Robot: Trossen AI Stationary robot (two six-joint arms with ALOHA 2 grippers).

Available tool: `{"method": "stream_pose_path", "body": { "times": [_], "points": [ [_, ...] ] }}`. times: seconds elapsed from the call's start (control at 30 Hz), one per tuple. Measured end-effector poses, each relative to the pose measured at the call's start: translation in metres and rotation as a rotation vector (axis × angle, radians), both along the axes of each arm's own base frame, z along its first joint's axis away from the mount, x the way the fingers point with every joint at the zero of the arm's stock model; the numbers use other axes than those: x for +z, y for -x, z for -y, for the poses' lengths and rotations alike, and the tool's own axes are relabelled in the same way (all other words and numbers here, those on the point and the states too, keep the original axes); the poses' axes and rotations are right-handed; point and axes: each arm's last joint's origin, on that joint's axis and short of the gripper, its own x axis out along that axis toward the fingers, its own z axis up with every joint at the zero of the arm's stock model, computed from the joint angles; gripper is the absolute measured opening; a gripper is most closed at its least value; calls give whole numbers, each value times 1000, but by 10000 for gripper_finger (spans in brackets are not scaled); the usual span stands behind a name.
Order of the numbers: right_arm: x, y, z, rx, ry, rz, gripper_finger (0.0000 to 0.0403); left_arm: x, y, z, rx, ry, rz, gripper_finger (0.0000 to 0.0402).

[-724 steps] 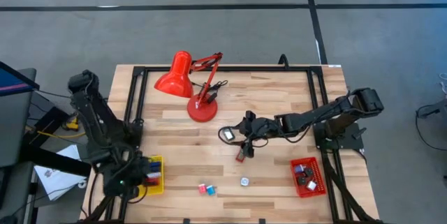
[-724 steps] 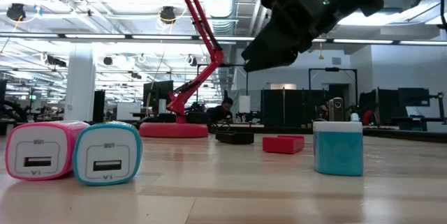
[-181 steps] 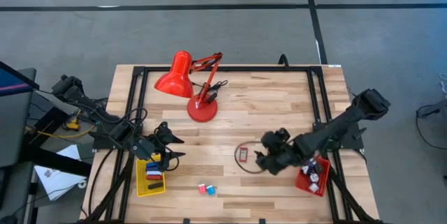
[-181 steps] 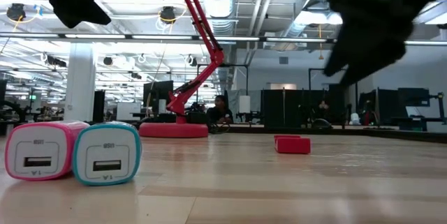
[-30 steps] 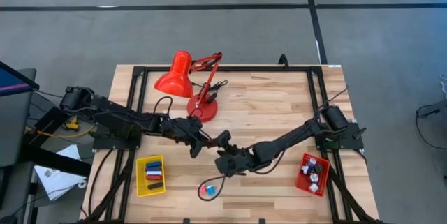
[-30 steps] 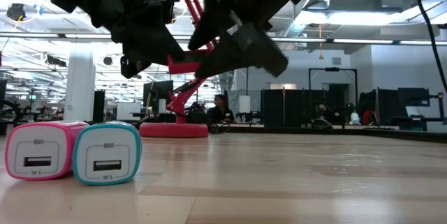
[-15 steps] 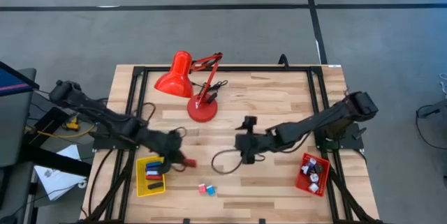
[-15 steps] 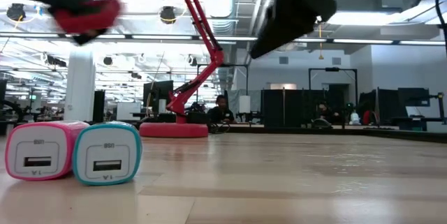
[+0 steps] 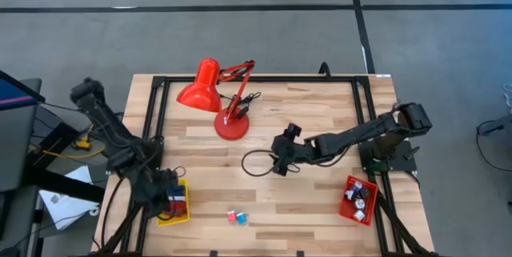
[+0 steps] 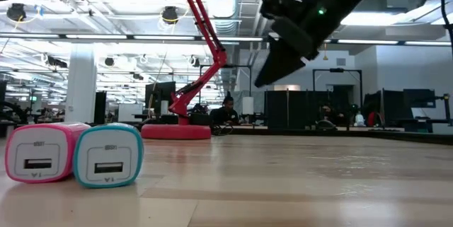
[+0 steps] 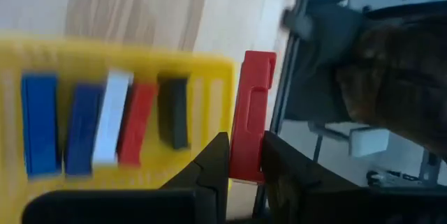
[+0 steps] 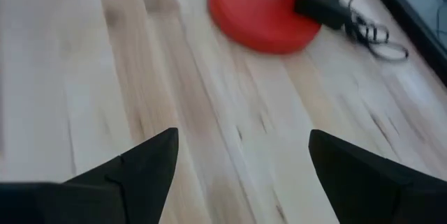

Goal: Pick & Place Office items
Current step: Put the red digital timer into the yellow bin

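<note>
We see the left claw (image 11: pixel 244 158) clamped on a flat red plastic clip (image 11: pixel 250 116), held over the yellow plastic tray (image 11: pixel 209 70) of sorted blocks, likely for release. Right claw (image 12: pixel 241 161) gapes empty above the counter (image 12: pixel 140 77).

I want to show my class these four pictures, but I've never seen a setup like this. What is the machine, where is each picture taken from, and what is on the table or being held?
Two robot arms work at a wooden table. One camera looks straight down, one sits at table height, and one rides on each wrist. The left gripper pinches a flat red piece over a yellow tray of blue, white, red and black pieces. The right gripper hangs open and empty near the red lamp. Two small plugs, the pink plug and the blue plug, lie on the table; a red tray sits at the right.
</note>
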Motion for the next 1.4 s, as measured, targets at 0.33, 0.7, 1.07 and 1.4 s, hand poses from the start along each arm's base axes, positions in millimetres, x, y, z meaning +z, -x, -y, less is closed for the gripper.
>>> {"method": "stream_pose_path", "body": {
  "times": [0.33,0.7,1.07,1.4],
  "points": [
    [-12,-16,18,-49,-14,45,313,-11,18,-3,94,-139,-121,57],
    [-19,-18,39,-104,-8,13,313,-22,12,8,67,-196,-129,59],
    [-19,-19,47,-112,2,12,313,-24,9,12,64,-180,-122,60],
    [-19,-19,45,-108,2,13,313,-30,8,15,58,-207,-166,60]
  ]
}}
